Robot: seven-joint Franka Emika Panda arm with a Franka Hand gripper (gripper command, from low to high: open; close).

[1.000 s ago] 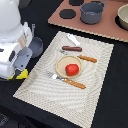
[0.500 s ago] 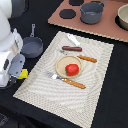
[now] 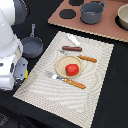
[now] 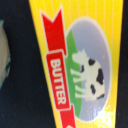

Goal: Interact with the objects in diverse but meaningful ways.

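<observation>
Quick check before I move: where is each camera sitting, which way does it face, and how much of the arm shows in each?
Exterior view: raised, off the arm, looking down at the placemat, plate with red tomato, and stovetop; the white arm fills its left.
Wrist view: on the wrist, close on the yellow butter box; no end effector shows.
Shared: nothing clearly.

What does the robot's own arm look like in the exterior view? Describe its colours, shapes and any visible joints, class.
The arm is glossy white, built of thick rounded segments, with a dark grey band at the upper joint. The lowest white block has a dark slot and a small yellow patch at its edge. The pincer itself cannot be made out in either view.
</observation>
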